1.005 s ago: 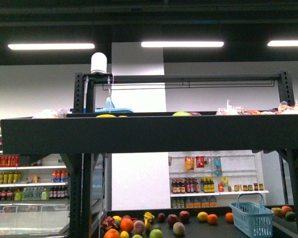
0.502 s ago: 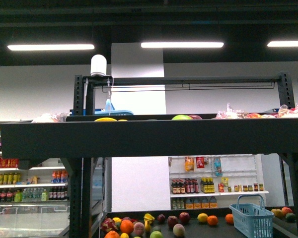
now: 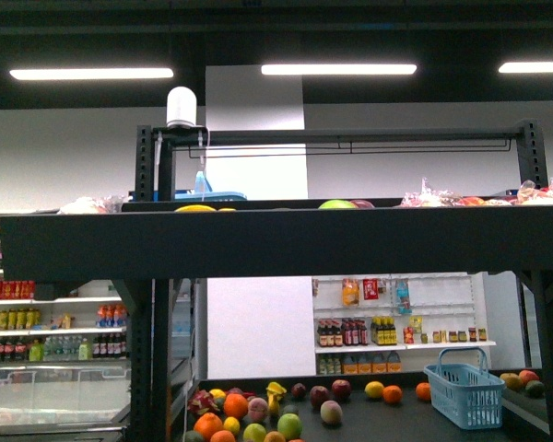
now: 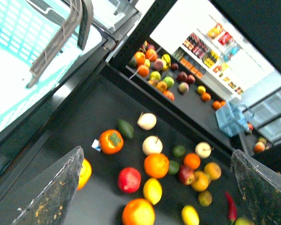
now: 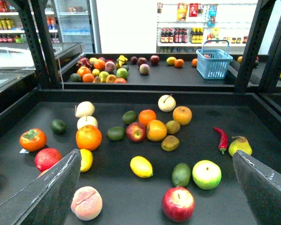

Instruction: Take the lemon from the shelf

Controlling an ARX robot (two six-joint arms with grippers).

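The lemon (image 5: 141, 167) lies on the black tray of the shelf (image 5: 145, 95), apart from a green fruit (image 5: 181, 174) and a 2nd yellow fruit (image 5: 85, 159). The right tool (image 5: 155, 153) is held above the tray, its jaws wide apart and empty. The left tool (image 4: 157, 151) is likewise spread. The right tool is best lowered straight over the lemon, its jaws set across the short axis and closed gently, so that the lemon is not rolled into its neighbours.

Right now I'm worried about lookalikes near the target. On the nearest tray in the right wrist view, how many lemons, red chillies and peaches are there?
Lemons: 2
Red chilli: 1
Peach: 1
Total: 4
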